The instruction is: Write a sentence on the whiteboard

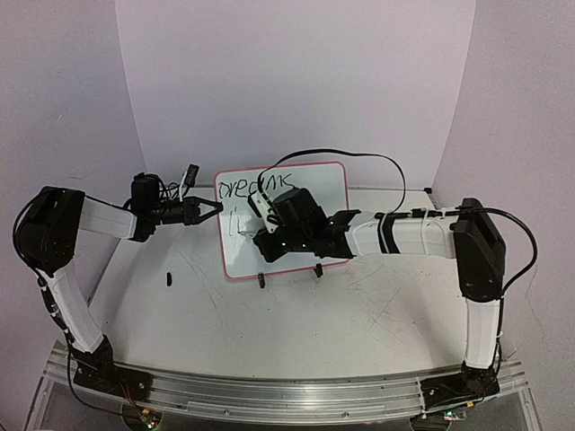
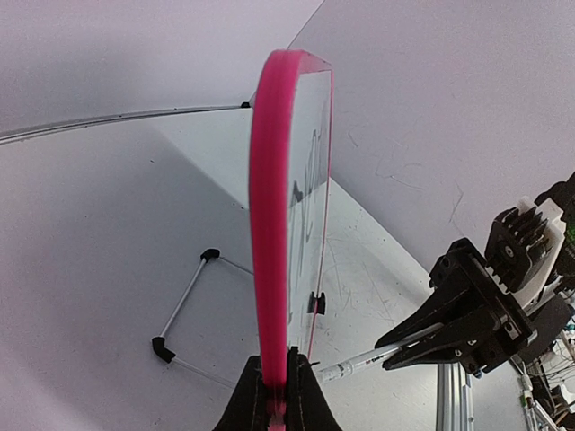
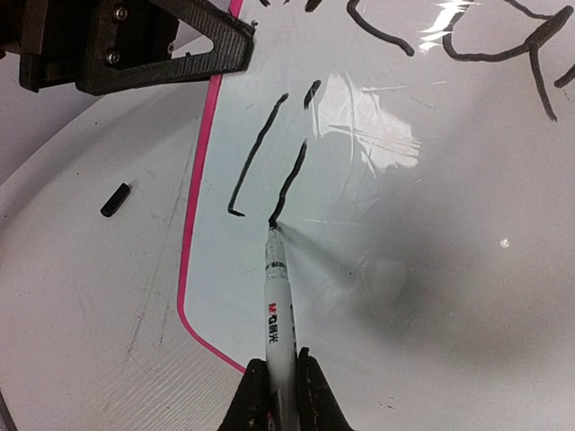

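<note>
The whiteboard (image 1: 323, 193) stands tilted on the table, with a pink frame and two black clip feet (image 1: 261, 281). My left gripper (image 1: 216, 209) is shut on its left frame edge; the left wrist view shows the pink frame (image 2: 269, 180) pinched between the pads (image 2: 277, 377). My right gripper (image 3: 280, 386) is shut on a white marker (image 3: 278, 305), and the tip touches the board (image 3: 431, 269). The sentence has one word on the top line (image 1: 256, 189). Below it are an "l" and a dotted stroke (image 3: 260, 153), with the tip at that stroke's lower end.
A black marker cap (image 3: 114, 199) lies on the table left of the board, also in the top view (image 1: 168, 277). A thin wire stand (image 2: 184, 310) lies on the table behind the board. A black cable (image 1: 359, 157) loops over the board's top right corner.
</note>
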Controlling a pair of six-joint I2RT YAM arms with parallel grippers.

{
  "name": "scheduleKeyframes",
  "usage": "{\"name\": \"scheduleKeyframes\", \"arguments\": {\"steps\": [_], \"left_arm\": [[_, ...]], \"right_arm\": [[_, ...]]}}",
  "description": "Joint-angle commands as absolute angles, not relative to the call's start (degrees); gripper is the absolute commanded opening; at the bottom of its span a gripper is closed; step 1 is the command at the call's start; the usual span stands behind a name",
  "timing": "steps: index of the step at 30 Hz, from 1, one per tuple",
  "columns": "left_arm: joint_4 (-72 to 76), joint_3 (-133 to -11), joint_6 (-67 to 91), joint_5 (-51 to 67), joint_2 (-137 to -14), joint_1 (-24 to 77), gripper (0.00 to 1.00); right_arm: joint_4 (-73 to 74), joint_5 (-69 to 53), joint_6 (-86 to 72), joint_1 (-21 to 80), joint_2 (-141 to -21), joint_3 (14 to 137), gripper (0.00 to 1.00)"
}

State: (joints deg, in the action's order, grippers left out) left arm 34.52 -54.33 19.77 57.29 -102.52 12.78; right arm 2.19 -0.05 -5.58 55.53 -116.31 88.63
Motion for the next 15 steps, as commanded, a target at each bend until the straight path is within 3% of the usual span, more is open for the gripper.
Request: {"name": "scheduleKeyframes", "arguments": {"steps": [1, 15], "left_arm": [[35.0, -56.68, 17.31, 55.28, -103.03, 13.13, 0.0], [34.85, -56.53, 17.23, 55.25, -102.93, 13.1, 0.0]], "right_arm": [[1.91, 0.45, -6.59, 55.85, -116.0, 88.14, 0.0], [-2.12, -2.42, -6.97, 54.56, -108.84, 86.17, 0.0]]}}
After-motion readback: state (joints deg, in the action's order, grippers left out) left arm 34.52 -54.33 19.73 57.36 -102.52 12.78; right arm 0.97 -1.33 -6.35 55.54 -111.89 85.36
